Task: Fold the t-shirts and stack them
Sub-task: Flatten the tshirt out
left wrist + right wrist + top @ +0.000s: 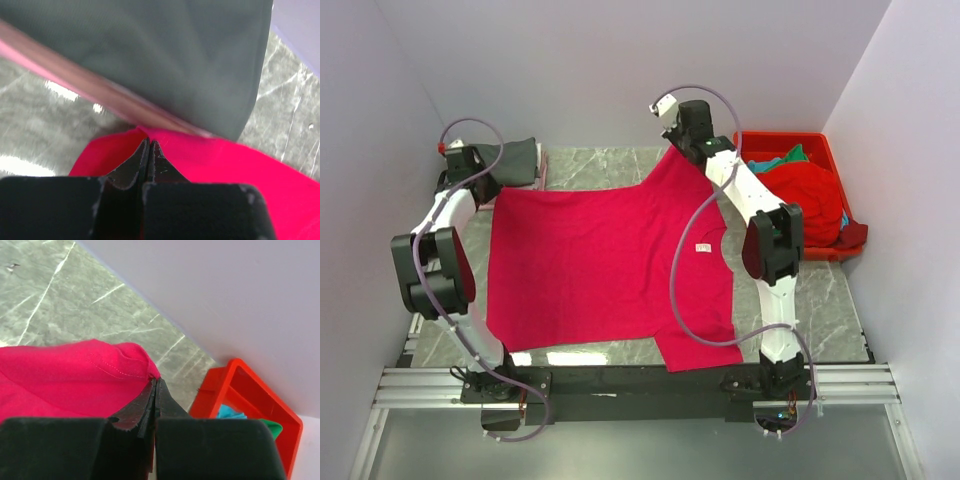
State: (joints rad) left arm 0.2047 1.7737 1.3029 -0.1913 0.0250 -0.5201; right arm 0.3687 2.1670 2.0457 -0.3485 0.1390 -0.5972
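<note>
Nearest lens: left claw (149, 143) clamped on far-left corner of crimson shirt (600, 260); right claw (156, 381) clamped on its far sleeve. Shirt spread flat on tabletop (610, 162). Folded grey shirt (520, 160) just beyond left claw.

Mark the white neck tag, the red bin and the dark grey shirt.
white neck tag (702, 246), top view, middle of the tag.
red bin (785, 137), top view, on its far rim.
dark grey shirt (517, 161), top view, middle of the cloth that shows.
</note>
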